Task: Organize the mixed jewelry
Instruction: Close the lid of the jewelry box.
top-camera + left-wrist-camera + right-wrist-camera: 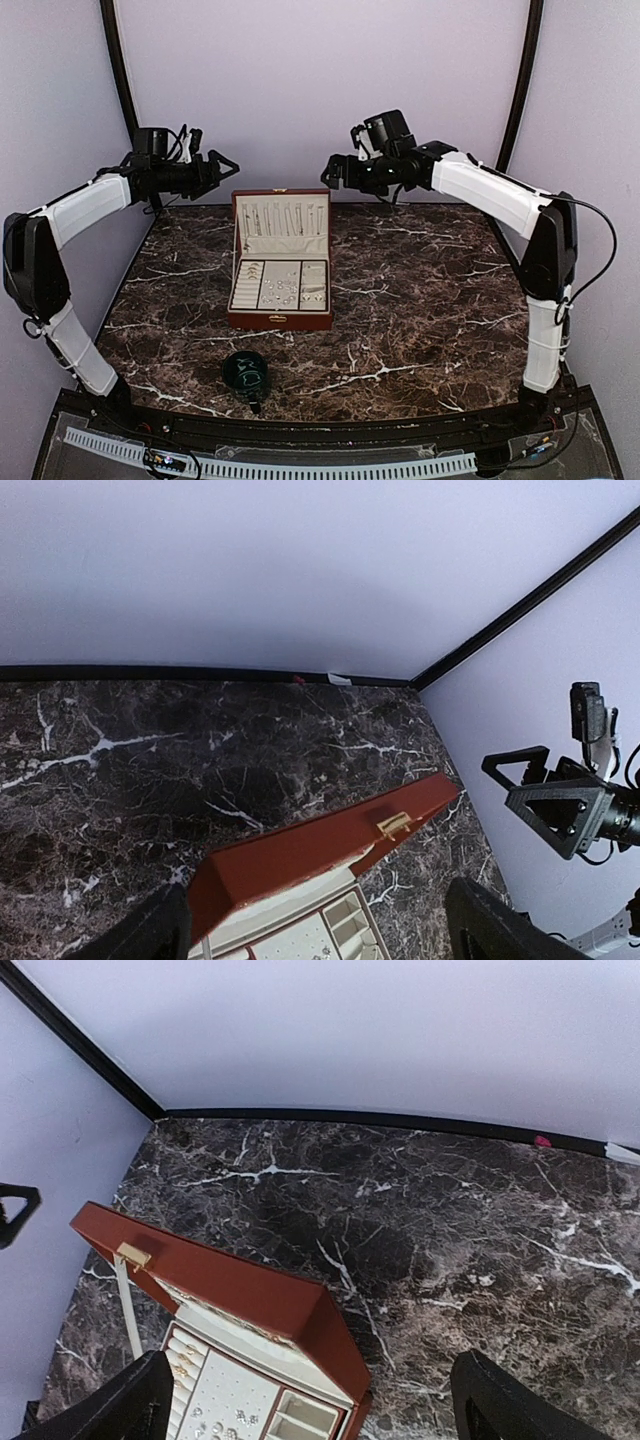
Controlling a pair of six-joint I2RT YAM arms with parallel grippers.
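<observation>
1. The jewelry box (280, 258), red-brown with cream padding, stands open on the dark marble table (430, 290), its lid upright at the rear.
2. The mixed jewelry (287, 288) lies inside the box. The tiny silvery pieces are scattered mainly over the middle compartment of the tray, with a few in the compartments on either side. The right wrist view shows some of them (218, 1422) below the lid edge. Thin strands line the inside of the lid, too small to identify.
3. The left gripper (225, 168) hangs in the air above and to the left of the box lid. Its fingers (150, 930) are spread wide and hold nothing.
4. The right gripper (333, 172) hangs above and to the right of the box lid. Its fingers (520, 1405) are likewise wide apart and hold nothing.
5. A dark green cup (245, 370) sits on the table in front of the box, apart from it, toward the arm bases.
</observation>
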